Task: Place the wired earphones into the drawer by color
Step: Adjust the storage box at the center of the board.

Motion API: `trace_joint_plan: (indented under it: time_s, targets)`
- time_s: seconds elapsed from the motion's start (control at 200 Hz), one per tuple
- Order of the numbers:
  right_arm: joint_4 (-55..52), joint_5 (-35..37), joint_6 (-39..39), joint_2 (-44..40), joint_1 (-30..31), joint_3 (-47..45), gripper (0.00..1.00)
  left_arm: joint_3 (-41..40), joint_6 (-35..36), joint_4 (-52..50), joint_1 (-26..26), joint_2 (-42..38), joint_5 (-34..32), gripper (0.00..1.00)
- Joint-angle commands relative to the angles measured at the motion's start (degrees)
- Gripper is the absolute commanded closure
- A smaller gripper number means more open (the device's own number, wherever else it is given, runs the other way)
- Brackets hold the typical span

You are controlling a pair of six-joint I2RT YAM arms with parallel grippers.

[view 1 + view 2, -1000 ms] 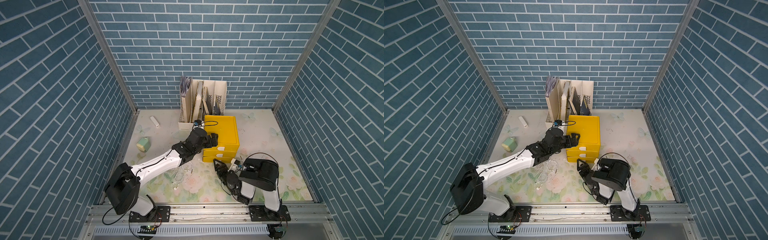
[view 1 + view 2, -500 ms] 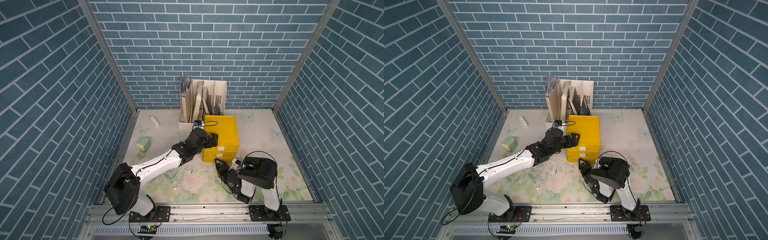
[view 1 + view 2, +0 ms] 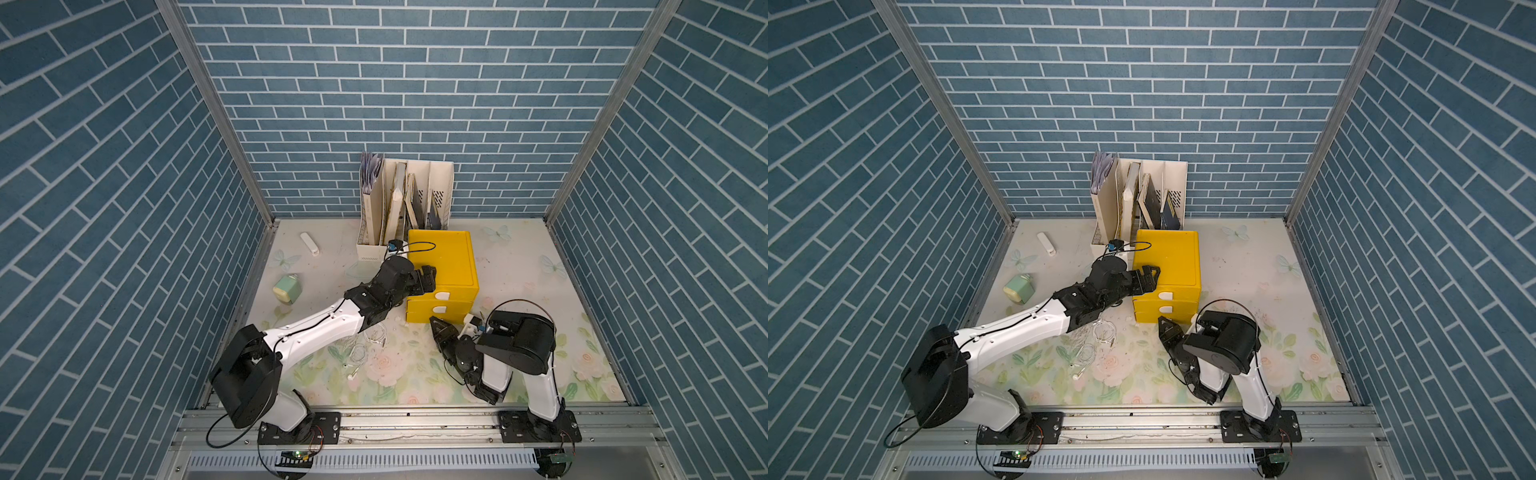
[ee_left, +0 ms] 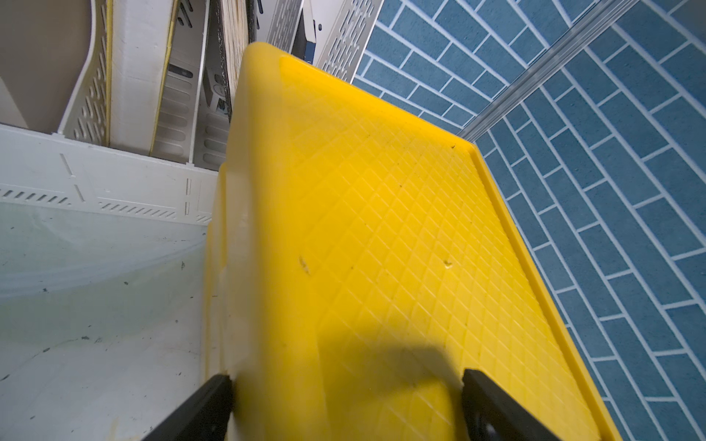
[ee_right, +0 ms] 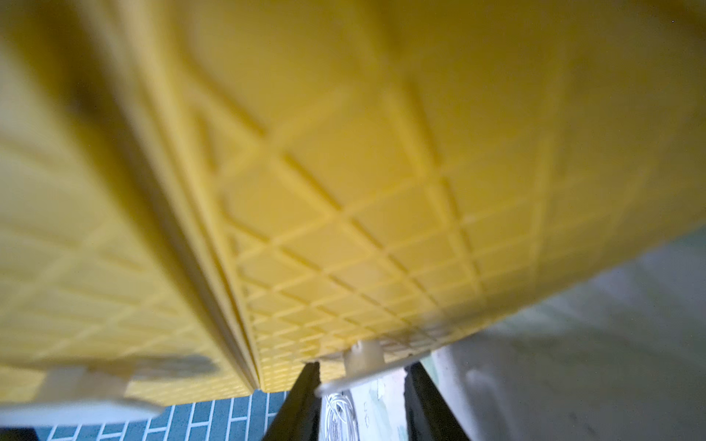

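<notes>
A yellow three-drawer unit [image 3: 440,257] [image 3: 1167,257] stands mid-table with its drawers closed. My left gripper [image 3: 428,278] [image 4: 344,380] is open wide, straddling the unit's top left edge [image 4: 382,229], one finger down the side and one over the top. My right gripper [image 3: 434,324] [image 5: 363,372] is low at the front, its jaws closed in on the bottom drawer's white handle [image 5: 363,357]. White wired earphones [image 3: 365,345] [image 3: 1096,340] lie tangled on the floral mat in front of the unit, partly under my left arm. A coil of their white cable [image 5: 338,416] shows between my right fingers.
A white file holder [image 3: 405,203] with folders stands right behind the drawer unit. A small green object [image 3: 286,289] and a white stick [image 3: 309,243] lie at the left. Blue brick walls close in three sides.
My right gripper has moved in slightly toward the bottom drawer and its jaws have narrowed onto the handle. The left arm has stayed put.
</notes>
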Motion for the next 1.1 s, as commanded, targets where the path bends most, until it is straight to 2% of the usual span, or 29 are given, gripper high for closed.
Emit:
trace_joint_plan:
  time_s: [0.0, 0.19, 0.595, 0.64, 0.755, 0.83, 0.995, 1.095]
  targets:
    - [10.7, 2.8, -1.7, 0.6, -2.4, -1.3, 0.67, -3.8, 2.5, -16.5, -0.4, 4.3, 3.2, 0.03]
    - [10.7, 2.9, -1.6, -1.4, -1.1, -3.4, 0.71, -3.8, 2.4, -16.5, -0.3, 4.5, 2.9, 0.03]
    - [10.5, 7.8, -0.2, -6.1, 6.2, -8.6, 0.72, -3.3, 2.4, -16.6, -0.4, 5.2, 2.8, 0.03]
    - [10.4, 8.2, -0.3, -6.6, 6.1, -8.9, 0.69, -3.3, 2.3, -16.5, -0.4, 5.3, 2.9, 0.03]
    - [10.6, 7.0, -1.4, -7.7, 4.5, -9.0, 0.48, -3.7, 2.2, -16.3, -0.4, 5.4, 3.0, 0.03]
    - [10.6, 5.3, -2.7, -7.9, 3.1, -8.0, 0.41, -3.9, 2.1, -16.2, -0.4, 5.2, 3.0, 0.03]
    - [10.5, 1.7, -4.1, -8.4, 0.1, -7.4, 0.38, -3.5, 2.2, -15.8, -0.4, 5.5, 3.6, 0.03]
    - [10.3, 0.9, -4.4, -10.7, -0.8, -10.4, 0.39, -2.5, 2.6, -16.1, -0.3, 6.0, 3.3, 0.03]
